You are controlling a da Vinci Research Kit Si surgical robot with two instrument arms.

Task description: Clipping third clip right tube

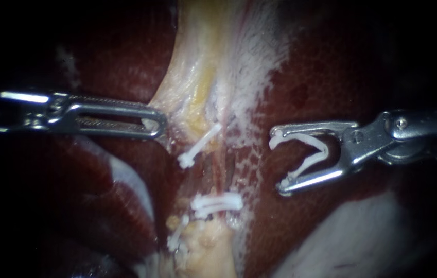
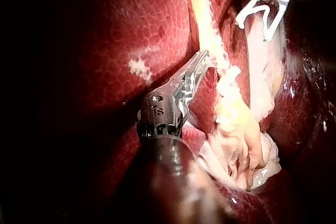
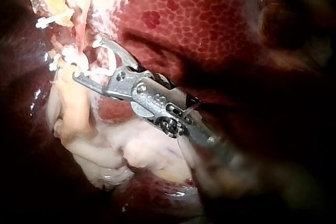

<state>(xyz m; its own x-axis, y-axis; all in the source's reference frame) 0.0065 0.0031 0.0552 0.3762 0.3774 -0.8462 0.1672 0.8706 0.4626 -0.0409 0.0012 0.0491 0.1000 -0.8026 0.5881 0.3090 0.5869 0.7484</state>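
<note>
My right instrument (image 1: pixel 280 162) comes in from the right, its jaws wide apart and holding an open white clip (image 1: pixel 308 154) between them. It hovers over the liver (image 1: pixel 331 67), right of the thin reddish tubes (image 1: pixel 217 172) and apart from them. One white clip (image 1: pixel 200 145) lies obliquely across the tubes above, two clips cross them side by side below, and another clip (image 1: pixel 177 237) sits lower left. My left instrument (image 1: pixel 157 125) is shut on the pale yellowish tissue (image 1: pixel 197 77) above the tubes. The right wrist view shows the loaded jaws (image 3: pixel 86 59) beside the pale strand (image 3: pixel 73 103).
Dark red liver (image 2: pixel 131 24) surrounds the field on both sides. A whitish film (image 1: pixel 259 56) covers the liver's edge right of the yellowish band. Pale lumpy tissue (image 2: pixel 241 140) lies ahead of my left instrument in its wrist view.
</note>
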